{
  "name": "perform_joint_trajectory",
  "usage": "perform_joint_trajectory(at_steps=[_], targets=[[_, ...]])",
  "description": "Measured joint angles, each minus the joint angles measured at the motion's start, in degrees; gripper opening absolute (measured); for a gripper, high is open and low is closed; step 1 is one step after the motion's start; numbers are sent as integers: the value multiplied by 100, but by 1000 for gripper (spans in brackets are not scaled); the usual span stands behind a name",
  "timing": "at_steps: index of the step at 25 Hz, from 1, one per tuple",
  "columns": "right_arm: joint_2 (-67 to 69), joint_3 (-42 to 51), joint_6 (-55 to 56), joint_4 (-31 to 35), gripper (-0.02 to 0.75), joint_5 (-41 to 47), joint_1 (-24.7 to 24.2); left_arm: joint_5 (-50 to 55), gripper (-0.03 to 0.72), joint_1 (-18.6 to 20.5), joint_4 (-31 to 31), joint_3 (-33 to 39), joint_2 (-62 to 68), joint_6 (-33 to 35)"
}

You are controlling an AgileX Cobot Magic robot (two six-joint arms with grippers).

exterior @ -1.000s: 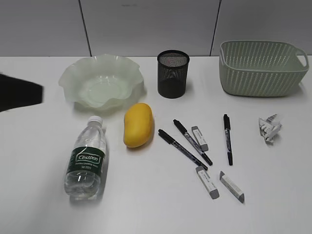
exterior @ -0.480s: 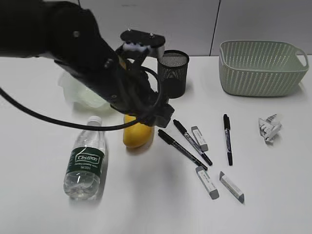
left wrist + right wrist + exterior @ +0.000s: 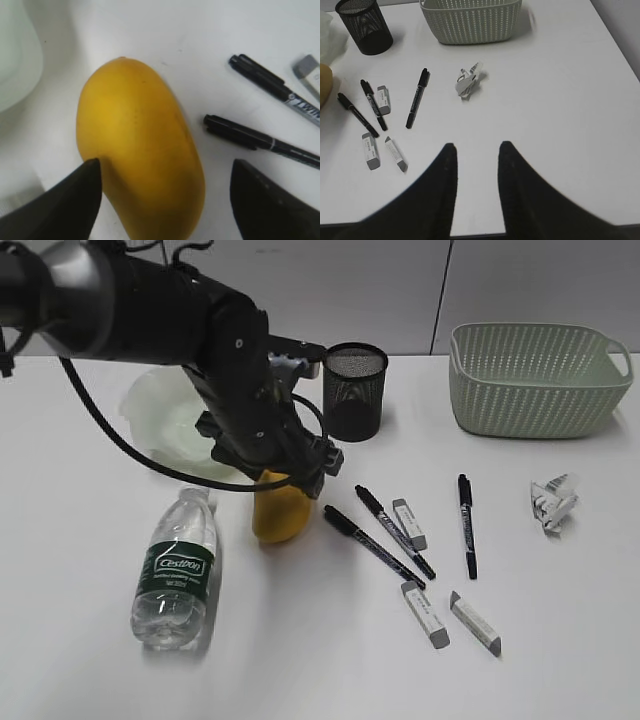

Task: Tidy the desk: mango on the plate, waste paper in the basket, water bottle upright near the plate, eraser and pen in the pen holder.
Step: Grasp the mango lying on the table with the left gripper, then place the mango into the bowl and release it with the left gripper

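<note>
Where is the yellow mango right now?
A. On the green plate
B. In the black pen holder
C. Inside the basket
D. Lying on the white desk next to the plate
D. The mango lies on the bare white desk, beside the plate and not in it, with the left gripper standing over it, jaws apart on either side.
</note>
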Motion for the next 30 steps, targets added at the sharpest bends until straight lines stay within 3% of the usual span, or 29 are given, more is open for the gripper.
perform_joint_trajectory(at_steps=[20,24,26,30], targets=[[0,0,0,180,237,-5,0,54,580,6,230,-115,258,-309],[0,0,0,180,237,-5,0,-590,578,58,810,-110,-532,-309],[0,7,0,185,237,-5,0,-908,578,246,1234,-134,-799,-309],[0,7,0,210,237,-5,0,-1355,577,1082,1506,-148,-628,-309]])
